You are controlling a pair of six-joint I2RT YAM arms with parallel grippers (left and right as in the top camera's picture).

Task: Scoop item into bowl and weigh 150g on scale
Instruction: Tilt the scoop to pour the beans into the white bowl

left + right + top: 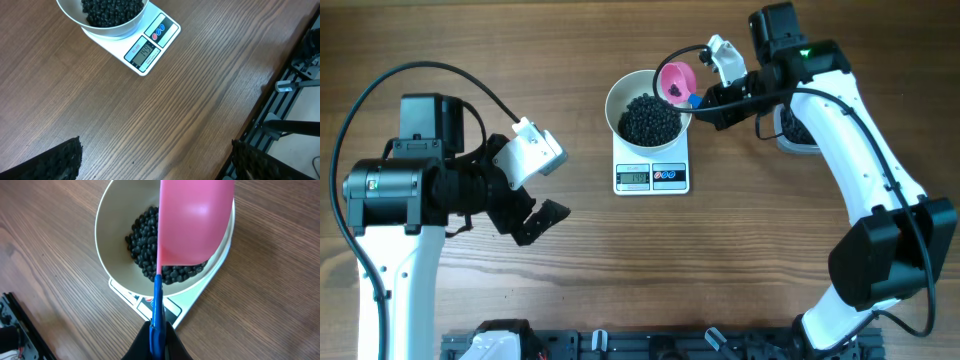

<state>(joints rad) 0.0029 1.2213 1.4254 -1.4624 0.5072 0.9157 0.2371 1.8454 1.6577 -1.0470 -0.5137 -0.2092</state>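
Hanging wide open over the desk [770, 250], left end effector [155, 167] holds nothing. Further out, the scale [652, 177] carries the white bowl [115, 230] w/ black beans [650, 120] heaped inside. Beyond, right end effector [157, 347] is clamped on the blue handle [157, 300] of a pink scoop [195, 220], tipped over the bowl's rim.

A brown wood-grain table [740, 280] fills the view under even light, a black rail [620, 345] along its near edge.

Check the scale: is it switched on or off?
On. The scale shows dark digits on its grey display in the left wrist view; the bowl stands on it.
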